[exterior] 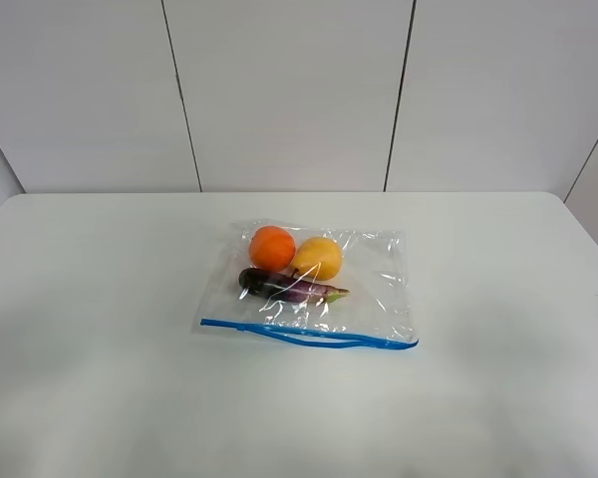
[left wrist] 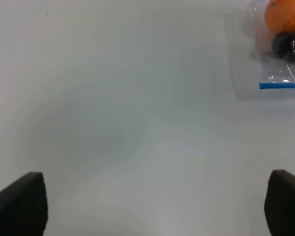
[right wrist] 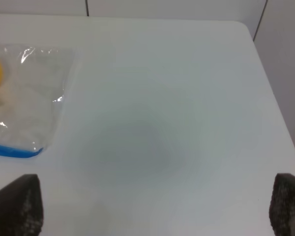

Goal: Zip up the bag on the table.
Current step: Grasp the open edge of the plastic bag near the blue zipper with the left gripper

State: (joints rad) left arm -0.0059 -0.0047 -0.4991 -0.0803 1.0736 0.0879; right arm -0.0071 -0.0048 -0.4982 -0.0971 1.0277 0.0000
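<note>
The clear bag (exterior: 374, 274) lies flat in the middle of the white table (exterior: 100, 299). Inside are an orange fruit (exterior: 272, 247), a yellow fruit (exterior: 318, 258) and a purple eggplant (exterior: 289, 287). Its blue zip strip (exterior: 309, 336) runs along the near edge and gapes in the middle. Neither arm shows in the exterior high view. The left gripper (left wrist: 152, 206) is open over bare table, with the bag's corner (left wrist: 265, 64) ahead of it. The right gripper (right wrist: 152, 206) is open over bare table, with the bag's other end (right wrist: 34, 98) off to one side.
A white panelled wall (exterior: 289, 90) stands behind the table. The table's far right rounded corner (right wrist: 243, 29) and right edge show in the right wrist view.
</note>
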